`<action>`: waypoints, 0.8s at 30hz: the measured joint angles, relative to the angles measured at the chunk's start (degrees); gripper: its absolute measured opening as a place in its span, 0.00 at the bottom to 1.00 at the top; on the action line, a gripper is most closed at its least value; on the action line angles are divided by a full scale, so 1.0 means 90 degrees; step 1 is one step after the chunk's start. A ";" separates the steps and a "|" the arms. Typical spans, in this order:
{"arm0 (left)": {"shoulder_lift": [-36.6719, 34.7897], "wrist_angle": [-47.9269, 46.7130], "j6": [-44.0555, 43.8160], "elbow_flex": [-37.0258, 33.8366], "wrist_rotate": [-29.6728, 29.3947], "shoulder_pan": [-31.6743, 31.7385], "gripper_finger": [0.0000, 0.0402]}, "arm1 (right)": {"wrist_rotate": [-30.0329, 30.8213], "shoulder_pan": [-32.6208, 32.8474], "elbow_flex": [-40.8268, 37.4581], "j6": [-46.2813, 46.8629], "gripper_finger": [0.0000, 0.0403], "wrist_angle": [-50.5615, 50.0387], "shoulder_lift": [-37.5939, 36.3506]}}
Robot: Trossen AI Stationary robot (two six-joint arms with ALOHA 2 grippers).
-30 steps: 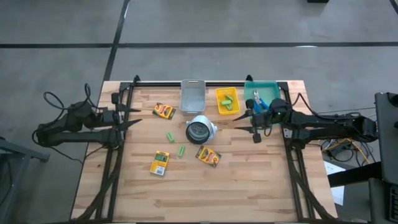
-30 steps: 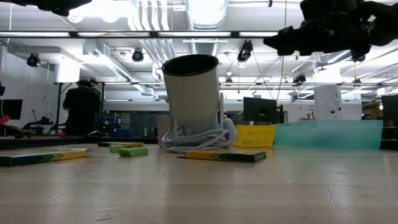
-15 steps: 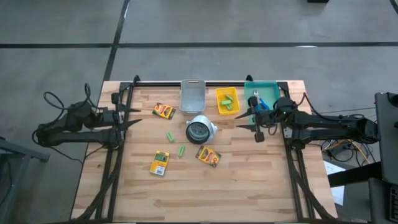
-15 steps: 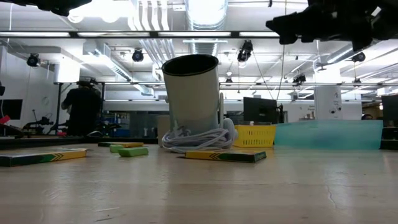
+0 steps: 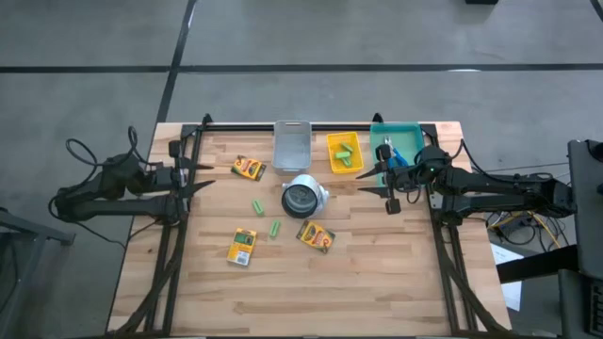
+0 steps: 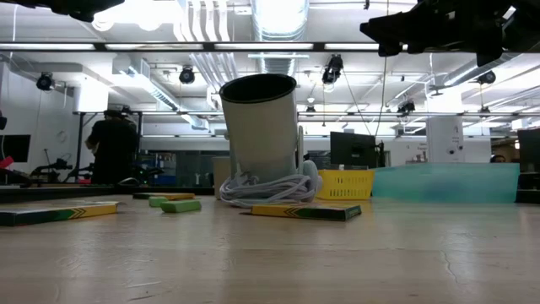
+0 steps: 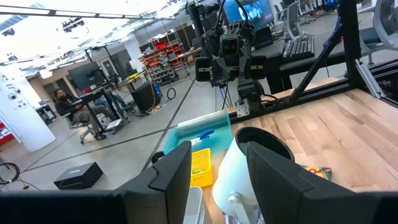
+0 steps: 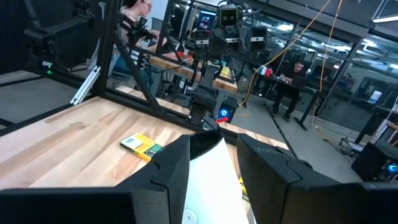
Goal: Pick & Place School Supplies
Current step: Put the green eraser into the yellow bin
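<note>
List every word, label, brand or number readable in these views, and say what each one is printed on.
No text can be read in any view.
Three crayon boxes: printing on their faces, too small and blurred to read.
White cup lying on the table: no legible marking.
Blue screen behind the table: bright picture, nothing readable.
Yellow bin, teal bin, clear bin: no labels visible.

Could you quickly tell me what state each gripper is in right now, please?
Left gripper: open, holding nothing, at the table's left edge.
Right gripper: open, holding nothing, near the teal tray.
</note>
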 joint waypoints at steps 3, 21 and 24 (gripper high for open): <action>0.0000 0.0000 -0.0001 0.0000 0.0001 0.0000 0.40 | 0.0000 0.0000 0.0000 0.0010 0.33 -0.0002 0.0000; 0.0001 0.0000 0.0000 0.0000 0.0001 0.0001 0.40 | 0.0003 0.0000 0.0000 0.0004 0.31 -0.0010 0.0002; -0.0001 0.0000 -0.0002 0.0000 -0.0001 -0.0001 0.40 | 0.0005 0.0000 0.0000 0.0001 0.31 -0.0010 0.0002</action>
